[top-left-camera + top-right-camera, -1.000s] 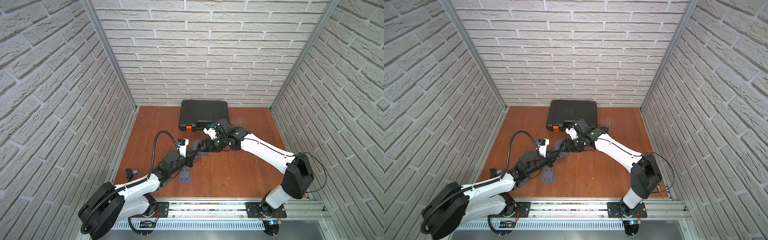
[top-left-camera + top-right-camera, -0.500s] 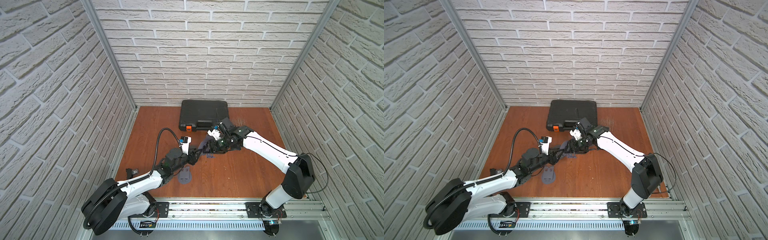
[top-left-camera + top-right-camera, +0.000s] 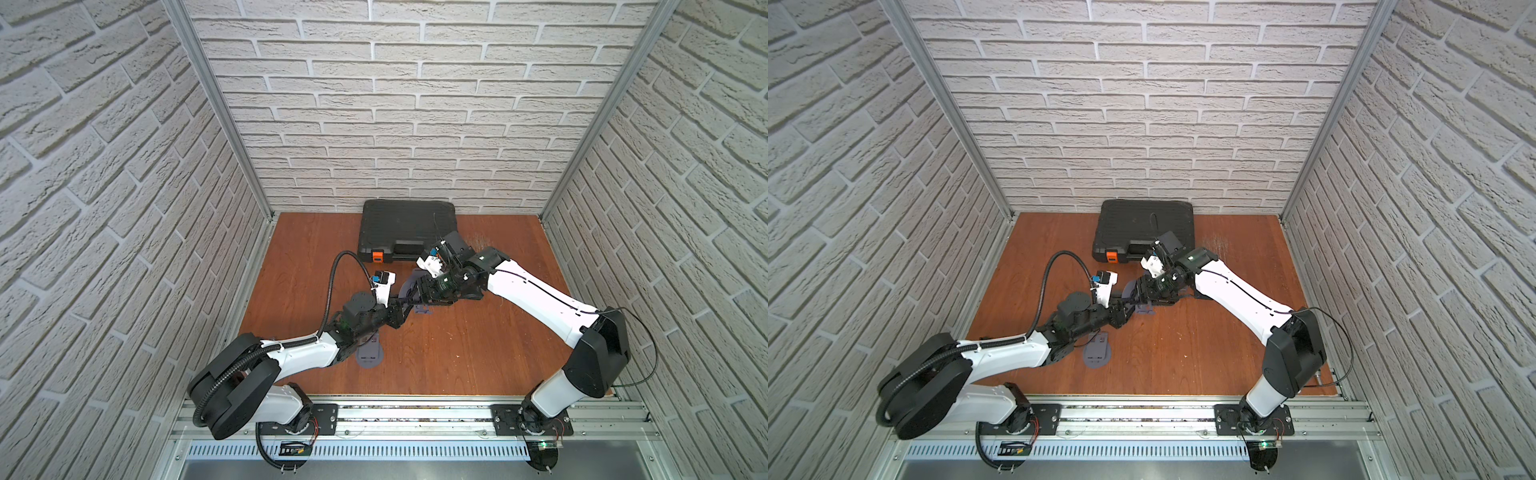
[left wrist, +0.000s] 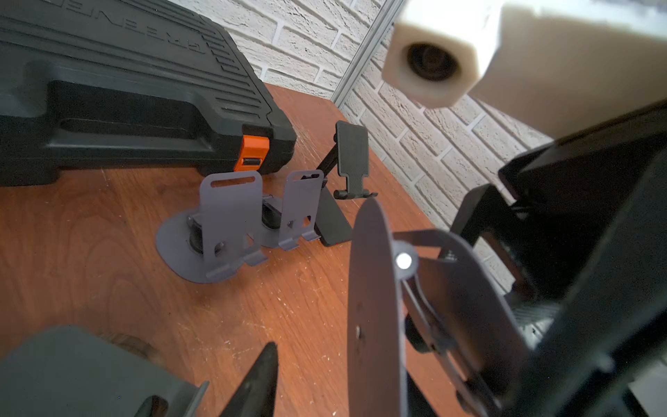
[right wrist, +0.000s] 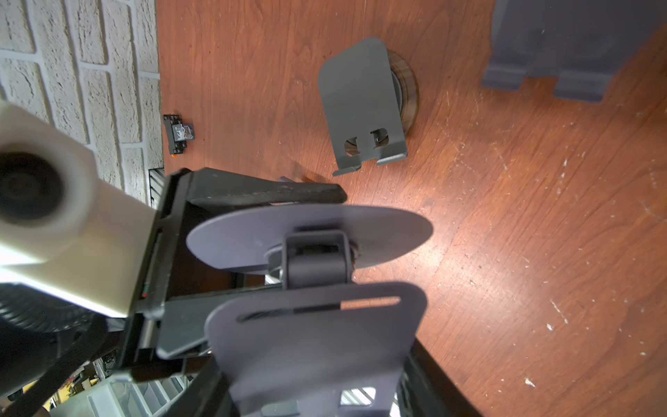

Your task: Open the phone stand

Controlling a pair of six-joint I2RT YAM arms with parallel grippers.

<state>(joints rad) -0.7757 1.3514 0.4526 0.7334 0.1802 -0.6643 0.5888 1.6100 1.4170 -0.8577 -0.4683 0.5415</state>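
right claw point(image 3: 422, 291) pinches the slotted back plate point(image 5: 314, 335) of the phone stand point(image 4: 368, 289), holding it above the middle of the worktop point(image 3: 457, 353) so the left claw point(image 3: 405, 308), jaws spread either side of its round base point(image 5: 310, 231), can likely lever the hinge open.

phone stand point(image 5: 234, 238) slate-grey | case point(image 3: 407, 226) black, latch point(image 3: 377, 256) orange | table point(image 3: 457, 353) red-brown woodgrain

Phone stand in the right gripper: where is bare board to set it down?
Widest bare patch: the board's front right, bordered by the right arm, front rail and grey stand. Another: between the tool case and left wall. Crowded: the middle, where left gripper and right gripper meet at the phone stand, opened stands close by.
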